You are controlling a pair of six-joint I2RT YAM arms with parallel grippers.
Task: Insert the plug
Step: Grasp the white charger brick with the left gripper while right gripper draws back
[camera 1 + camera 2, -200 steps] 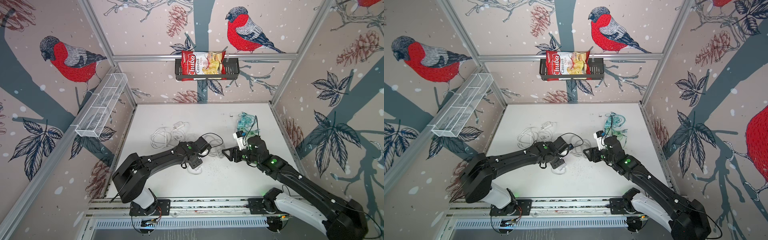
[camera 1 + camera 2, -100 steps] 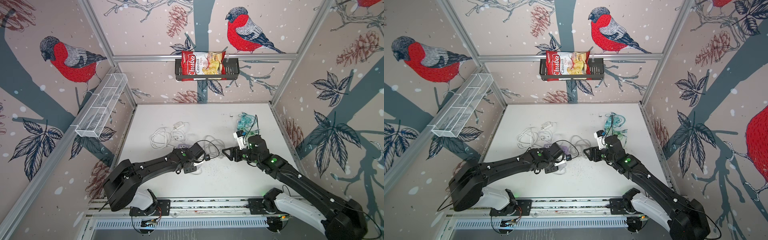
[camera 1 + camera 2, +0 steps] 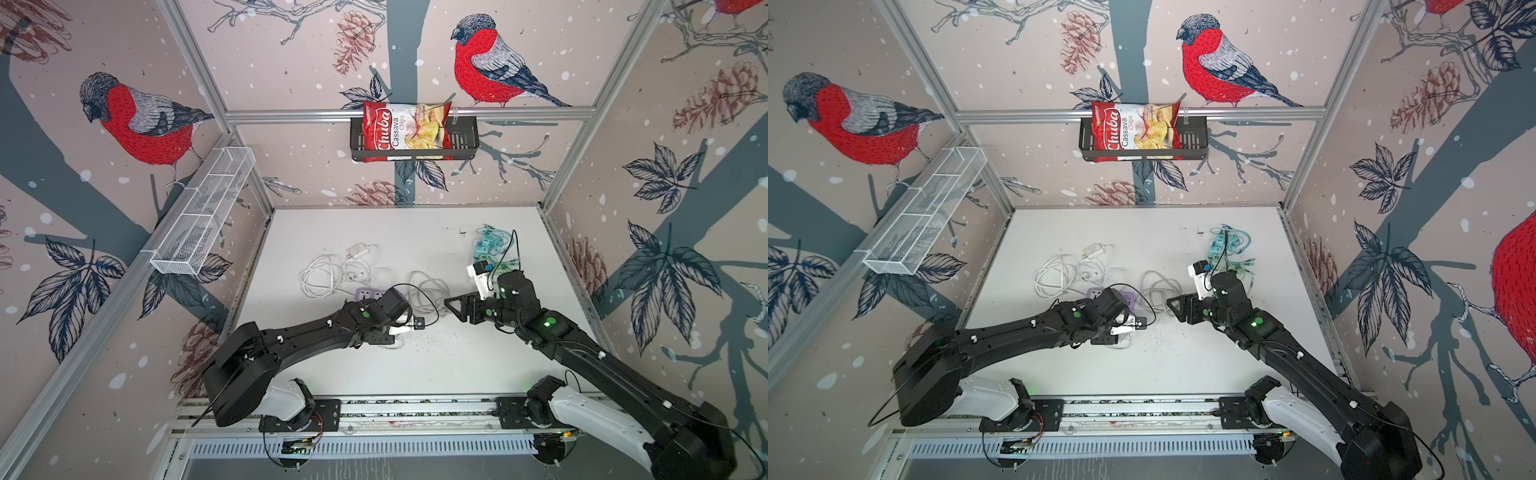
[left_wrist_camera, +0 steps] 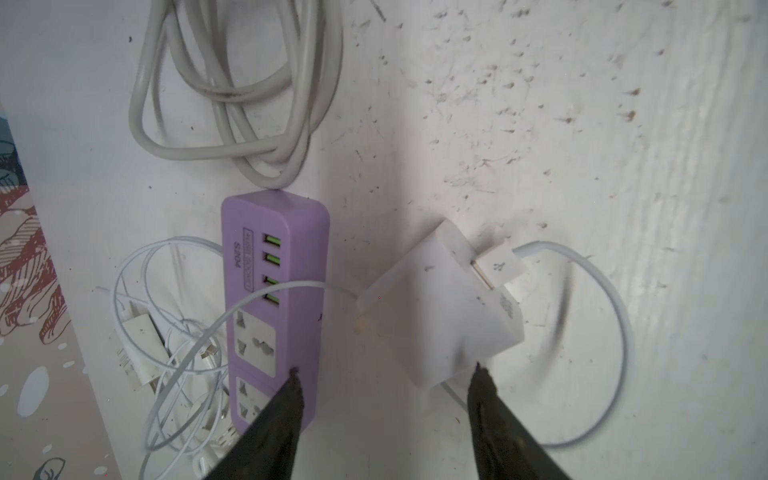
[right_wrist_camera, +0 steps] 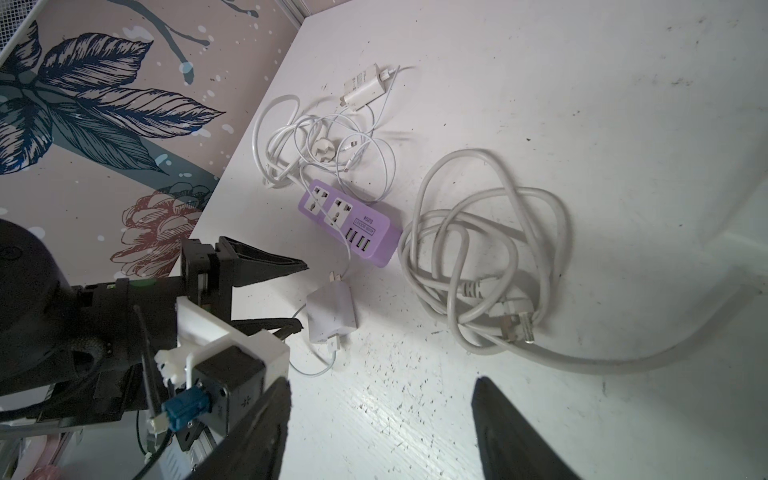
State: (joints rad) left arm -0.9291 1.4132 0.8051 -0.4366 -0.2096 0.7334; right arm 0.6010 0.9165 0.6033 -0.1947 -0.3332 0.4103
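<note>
A purple power strip (image 4: 274,307) (image 5: 349,224) lies flat on the white table, sockets up. Beside it lies the white charger plug (image 4: 444,307) (image 5: 332,311), its prongs pointing at the strip's side and a thin white USB cable in its back. My left gripper (image 4: 386,372) (image 5: 299,295) is open just behind the plug; one fingertip (image 4: 478,372) is at the plug's corner, the other over the strip's edge. In both top views the left wrist hides plug and fingers. My right gripper (image 3: 455,309) (image 3: 1177,311) (image 5: 382,384) hangs open and empty, facing them.
A coil of thick grey cable (image 3: 428,291) (image 5: 478,257) lies between the arms. Thin white cables with another charger (image 3: 357,251) sit behind the strip. Teal parts (image 3: 492,247) lie far right. A chips bag (image 3: 405,131) sits in a black wall basket; a white wire basket (image 3: 203,212) hangs left.
My left gripper has turned almost in place, and its jaws have spread wider. The right arm has barely moved.
</note>
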